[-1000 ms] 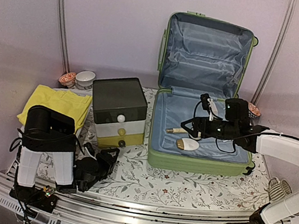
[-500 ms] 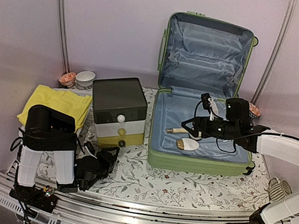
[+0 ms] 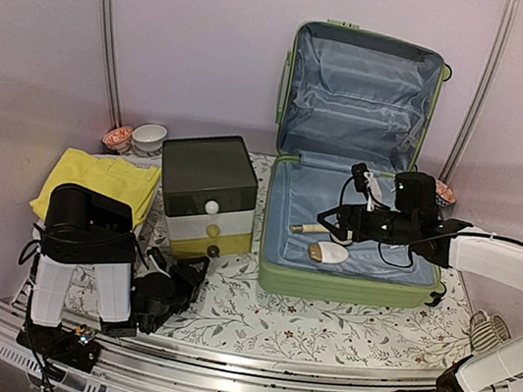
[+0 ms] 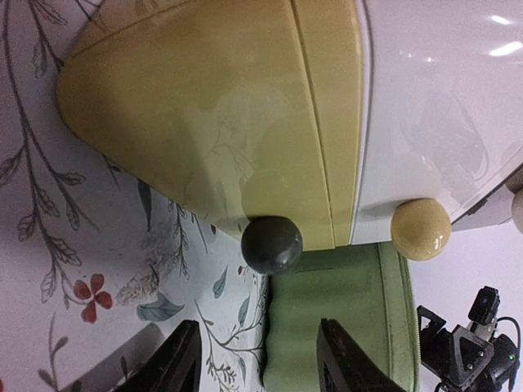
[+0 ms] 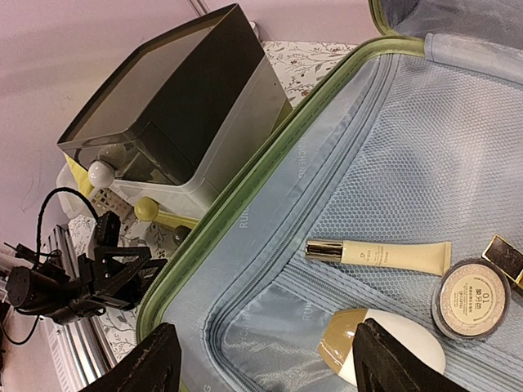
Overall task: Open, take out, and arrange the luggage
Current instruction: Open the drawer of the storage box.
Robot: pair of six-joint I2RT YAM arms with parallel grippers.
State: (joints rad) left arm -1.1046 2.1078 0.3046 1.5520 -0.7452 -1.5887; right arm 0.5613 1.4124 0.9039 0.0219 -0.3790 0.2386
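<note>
While left gripper (image 4: pixel 260 366) and right gripper (image 5: pixel 263 367) gape empty, one open luggage (image 3: pixel 346 290), one tube (image 5: pixel 384 255), one jar (image 5: pixel 470 298)

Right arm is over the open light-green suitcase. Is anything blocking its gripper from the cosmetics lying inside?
Nothing visible does. The right gripper hangs open above the blue lining of the light-green hard-shell suitcase. The cream tube with gold cap, round lidded jar and white-and-gold oval case lie uncovered just beneath it.

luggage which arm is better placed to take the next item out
Right. The open right gripper hangs in the luggage near the cream tube; the left gripper sits outside by the drawer box.
</note>
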